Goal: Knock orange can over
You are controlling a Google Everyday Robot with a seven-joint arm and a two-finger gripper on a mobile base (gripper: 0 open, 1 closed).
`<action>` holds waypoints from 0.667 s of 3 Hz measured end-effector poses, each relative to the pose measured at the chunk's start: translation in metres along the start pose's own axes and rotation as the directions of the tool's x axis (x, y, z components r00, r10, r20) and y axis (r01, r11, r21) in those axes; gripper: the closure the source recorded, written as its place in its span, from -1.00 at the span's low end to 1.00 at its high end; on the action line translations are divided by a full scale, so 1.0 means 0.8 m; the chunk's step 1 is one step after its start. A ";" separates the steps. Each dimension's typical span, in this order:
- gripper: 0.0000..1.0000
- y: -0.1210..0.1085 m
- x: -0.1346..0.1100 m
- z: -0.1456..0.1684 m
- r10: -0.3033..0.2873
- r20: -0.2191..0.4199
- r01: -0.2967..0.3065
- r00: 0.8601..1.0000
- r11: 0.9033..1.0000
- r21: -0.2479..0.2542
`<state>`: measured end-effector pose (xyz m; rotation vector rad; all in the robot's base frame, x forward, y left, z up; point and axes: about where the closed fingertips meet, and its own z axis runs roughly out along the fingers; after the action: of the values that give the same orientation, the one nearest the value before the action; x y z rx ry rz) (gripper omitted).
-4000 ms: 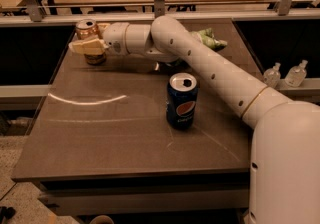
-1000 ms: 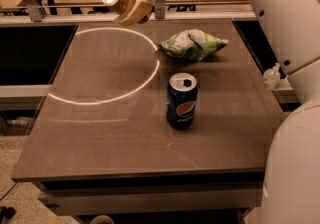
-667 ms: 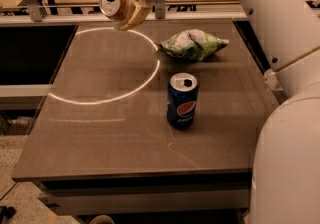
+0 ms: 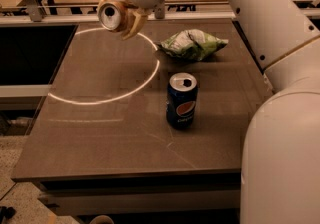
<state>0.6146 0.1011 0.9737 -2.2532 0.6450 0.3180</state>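
Note:
My gripper (image 4: 118, 14) is at the far left of the table, raised above its back edge. It is shut on the orange can (image 4: 112, 16), which is tipped on its side with its silver top facing the camera. Pale fingers (image 4: 131, 24) wrap around the can and hide most of its copper body. The can is off the table surface.
A blue Pepsi can (image 4: 181, 100) stands upright in the middle of the brown table (image 4: 100, 133). A green chip bag (image 4: 193, 44) lies behind it to the right. My white arm runs along the right side. A metal rail and another table lie behind.
The gripper lifted the orange can off the table's far left, carried it up, and has turned it further so its top faces the camera.

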 end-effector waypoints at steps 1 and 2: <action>1.00 -0.001 -0.001 0.008 -0.012 -0.035 0.011 0.999 0.999 -0.042; 1.00 0.009 -0.017 0.049 -0.032 -0.098 0.013 0.995 0.982 -0.190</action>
<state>0.5984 0.1302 0.9483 -2.4698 0.6652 0.2648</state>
